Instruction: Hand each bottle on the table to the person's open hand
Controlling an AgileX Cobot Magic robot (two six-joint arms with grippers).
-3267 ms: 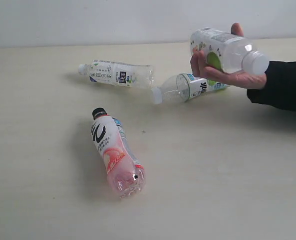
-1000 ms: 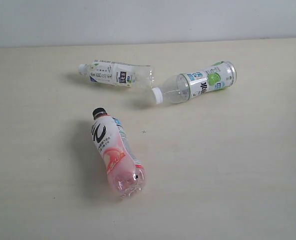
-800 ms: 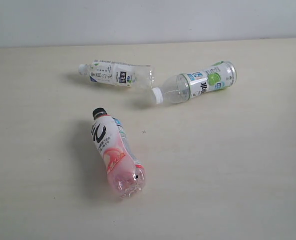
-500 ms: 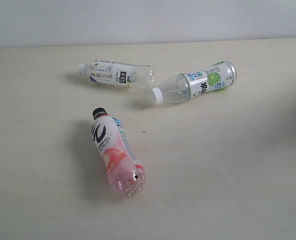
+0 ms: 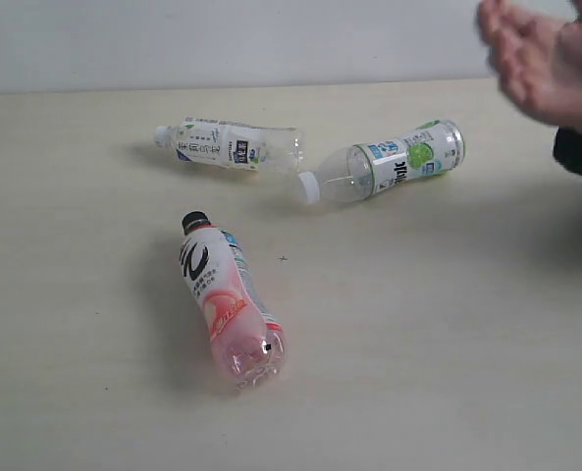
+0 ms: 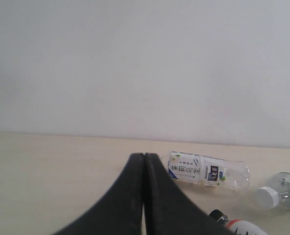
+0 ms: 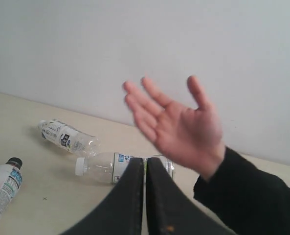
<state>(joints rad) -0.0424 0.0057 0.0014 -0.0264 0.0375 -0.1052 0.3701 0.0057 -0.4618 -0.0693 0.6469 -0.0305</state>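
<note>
Three bottles lie on the cream table (image 5: pixel 448 324). The pink-and-white one with a black cap (image 5: pixel 229 297) is nearest the front. A white-labelled one (image 5: pixel 230 144) lies at the back left, also in the left wrist view (image 6: pixel 208 172). A green-marked one with a white cap (image 5: pixel 384 163) lies at the back right. The person's open hand (image 5: pixel 546 61) hovers at the upper right, black sleeve behind it; it also shows in the right wrist view (image 7: pixel 176 122). Neither gripper shows in the exterior view. My left gripper (image 6: pixel 144 157) is shut and empty. My right gripper (image 7: pixel 145 161) is shut and empty.
A pale wall (image 5: pixel 271 39) runs along the table's far edge. A tiny dark speck (image 5: pixel 283 259) marks the table between the bottles.
The hand carrying a bottle left the view, then returned empty at the upper right, palm open. The three bottles on the table have not moved.
</note>
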